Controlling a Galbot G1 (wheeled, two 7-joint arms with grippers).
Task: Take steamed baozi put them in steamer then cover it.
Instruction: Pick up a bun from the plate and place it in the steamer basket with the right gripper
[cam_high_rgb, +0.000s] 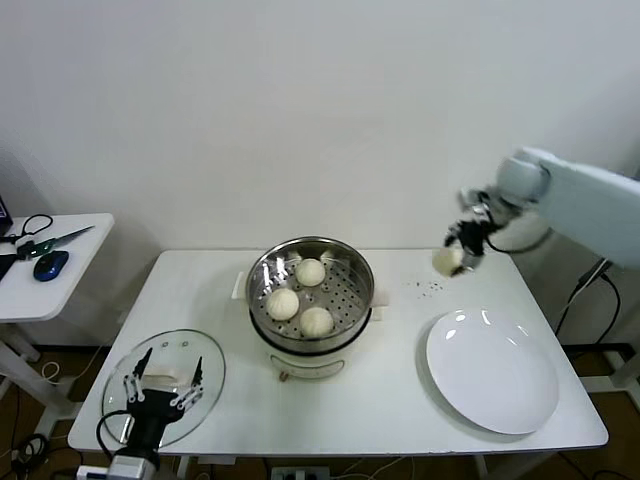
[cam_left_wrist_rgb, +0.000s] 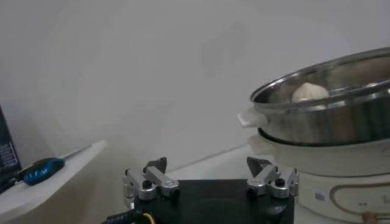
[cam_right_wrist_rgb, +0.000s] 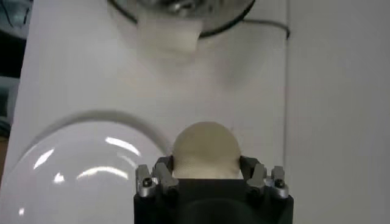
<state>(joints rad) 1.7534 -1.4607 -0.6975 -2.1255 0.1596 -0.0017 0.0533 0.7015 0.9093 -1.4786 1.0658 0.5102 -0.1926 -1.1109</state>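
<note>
The steamer, a round shiny stainless-steel basket with a perforated bottom on a white electric pot base, sits near the middle of the white rectangular table in front of you. It stands uncovered, and you can see 3 smooth cream-white steamed baozi resting inside it, close together on the perforated floor. To the right of the steamer, on the same table, lies a flat round white plate. On the table's front left corner lies the cover, a round transparent glass lid with a metal rim, apart from the steamer. Your left gripper is held level, well above that lid with its fingers spread wide, closed on nothing; the left wrist view shows the 2 fingertips well apart, with the steamer off beyond them. Your right gripper is raised above the table's far right part, between the steamer and the plate and behind both. Its fingers are pinched on the 4th baozi, a round cream-white bun that shows clearly between the fingertips in the right wrist view, with the plate's rim and the pot's white handle below it.
</note>
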